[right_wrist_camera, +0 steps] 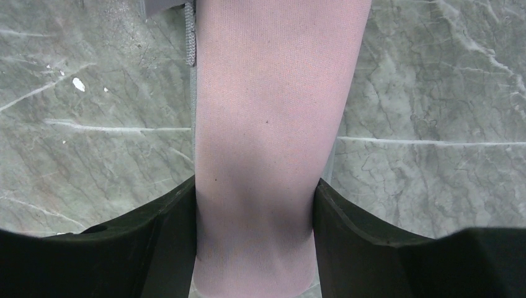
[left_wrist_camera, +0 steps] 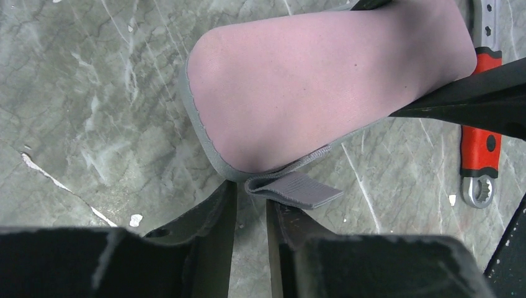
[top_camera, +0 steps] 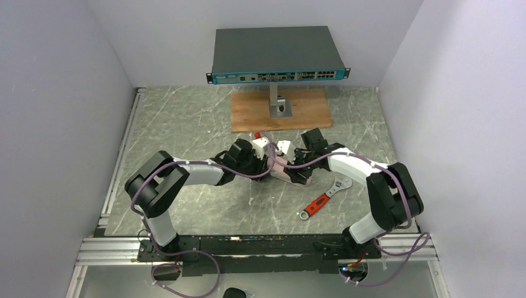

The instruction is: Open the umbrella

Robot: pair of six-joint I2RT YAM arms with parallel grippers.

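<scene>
Cannot see most of the umbrella [top_camera: 282, 171] from above: buried under the two arms, handle not discernible. In the right wrist view, cropped by the top and bottom edges, top end out of frame, rounded near end showing between the right gripper's fingers. In the left wrist view, far end partly cropped by the top edge, beside a black finger [left_wrist_camera: 471, 99]. Just right of the umbrella there, wrench [left_wrist_camera: 479, 149] head cropped at the top, middle crossed by that finger. Cannot tell whether the left gripper [left_wrist_camera: 251, 198] pinches the umbrella's grey strap [left_wrist_camera: 296, 189].
</scene>
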